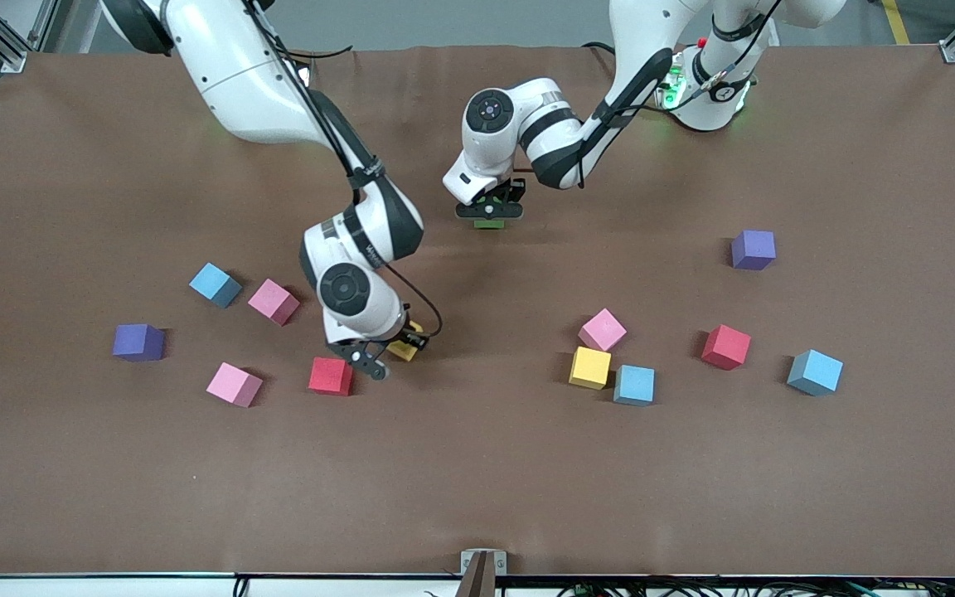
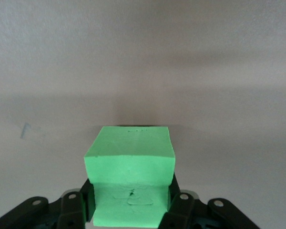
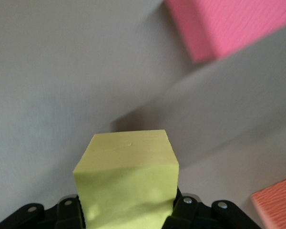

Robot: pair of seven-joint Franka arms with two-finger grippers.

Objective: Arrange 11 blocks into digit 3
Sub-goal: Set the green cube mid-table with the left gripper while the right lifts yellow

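Observation:
My left gripper [image 1: 490, 212] [image 2: 131, 202] is shut on a green block [image 1: 490, 223] [image 2: 129, 162], low over the mat's middle toward the robots' bases. My right gripper [image 1: 389, 355] [image 3: 128, 207] is shut on a yellow block [image 1: 405, 348] [image 3: 126, 176], down at the mat beside a red block [image 1: 331, 376] [image 3: 276, 207]. The other blocks lie scattered: light blue [image 1: 215, 284], pink [image 1: 273, 301] [image 3: 233, 26] and pink [image 1: 234, 384] near the right arm's end; pink [image 1: 603, 329], yellow [image 1: 590, 367], light blue [image 1: 634, 385], red [image 1: 725, 347] and light blue [image 1: 815, 371] toward the left arm's end. The digit 3 is not in view.
Two purple cubes lie apart, one [image 1: 138, 342] near the right arm's end and one [image 1: 753, 249] near the left arm's end. The brown mat [image 1: 477, 481] covers the table. A small bracket [image 1: 482, 564] sits at the edge nearest the front camera.

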